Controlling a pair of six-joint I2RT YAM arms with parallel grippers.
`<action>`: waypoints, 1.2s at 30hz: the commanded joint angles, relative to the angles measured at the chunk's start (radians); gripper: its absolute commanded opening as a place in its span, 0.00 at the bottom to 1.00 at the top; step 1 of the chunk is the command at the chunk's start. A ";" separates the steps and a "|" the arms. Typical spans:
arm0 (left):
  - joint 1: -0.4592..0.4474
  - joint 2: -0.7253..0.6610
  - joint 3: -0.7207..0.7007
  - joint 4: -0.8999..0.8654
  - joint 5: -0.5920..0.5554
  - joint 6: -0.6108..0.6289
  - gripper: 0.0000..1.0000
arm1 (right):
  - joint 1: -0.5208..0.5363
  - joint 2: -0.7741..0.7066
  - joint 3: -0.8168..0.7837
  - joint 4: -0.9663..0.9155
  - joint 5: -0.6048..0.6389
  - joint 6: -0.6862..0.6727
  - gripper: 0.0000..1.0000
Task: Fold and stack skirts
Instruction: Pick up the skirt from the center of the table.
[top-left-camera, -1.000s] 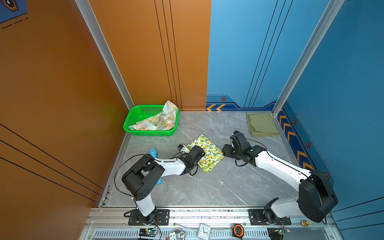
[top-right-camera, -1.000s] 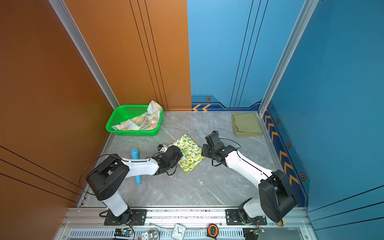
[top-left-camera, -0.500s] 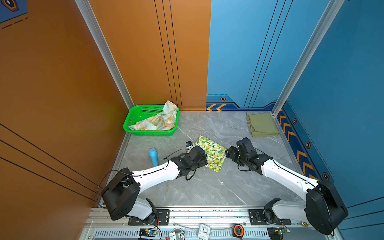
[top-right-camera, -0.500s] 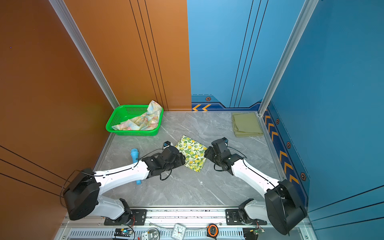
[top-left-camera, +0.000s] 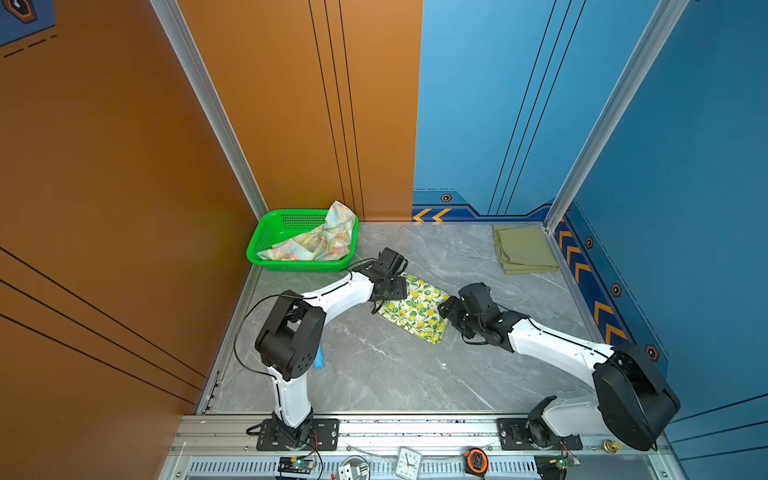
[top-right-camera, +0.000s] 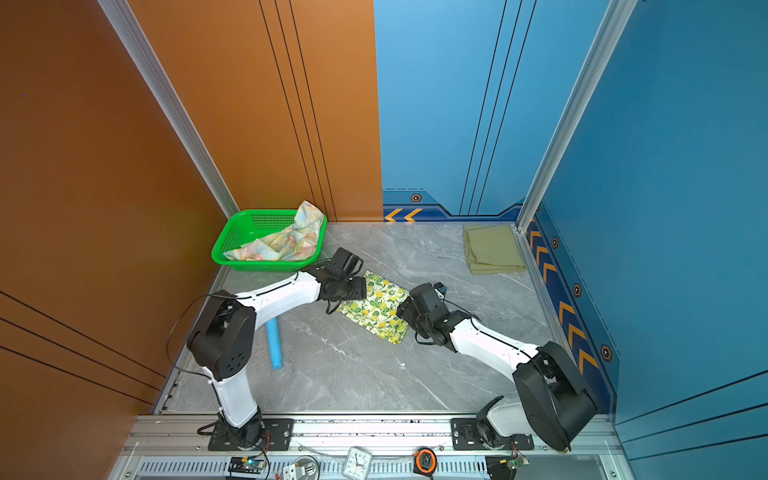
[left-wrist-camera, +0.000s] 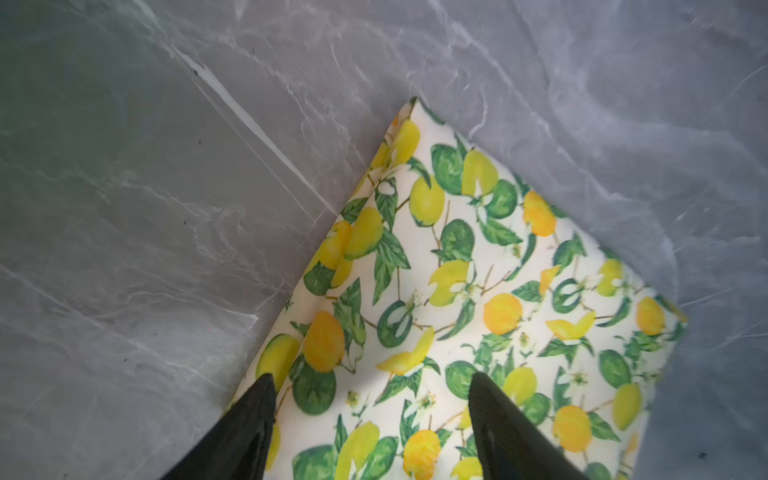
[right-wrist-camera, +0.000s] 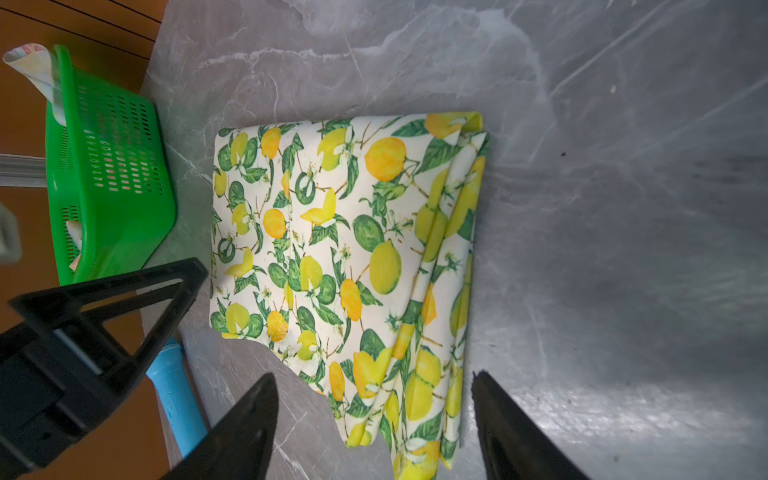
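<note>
Now the lemon skirt (top-left-camera: 415, 309) lies folded on the table (top-left-camera: 374, 365), between the two grippers. The left gripper (left-wrist-camera: 372, 376) stands over one edge of it with its jaws spread and nothing between them. The right gripper (right-wrist-camera: 374, 376) stands at the opposite end, where the layered edges show, and it is also spread and empty. The olive skirt (top-left-camera: 524, 249) lies folded in the far right corner, well apart. The floral skirt (top-left-camera: 320, 241) is crumpled in the basket (top-left-camera: 266, 237).

The step in hand seems to be carrying the lemon skirt onto the olive one. To do this well, each gripper should go low and pinch all the layers at its own end. The stacked edges near the right gripper look loose, and they may fall open if only the top layer is taken. Both arms should then rise together and keep the cloth lightly stretched, so that the fold does not sag. The corner is on the right arm's side, so the left arm may need to let go early. The skirt should be put down squarely, edge upon edge.
</note>
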 joint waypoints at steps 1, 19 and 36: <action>-0.005 0.032 0.034 -0.059 0.007 0.077 0.74 | 0.005 0.023 -0.007 0.022 0.000 0.031 0.74; -0.013 0.080 -0.040 -0.031 -0.003 0.076 0.68 | -0.003 0.167 -0.047 0.147 -0.061 0.040 0.76; -0.009 0.092 -0.055 -0.020 0.025 0.067 0.65 | -0.016 0.276 -0.195 0.533 -0.146 0.181 0.67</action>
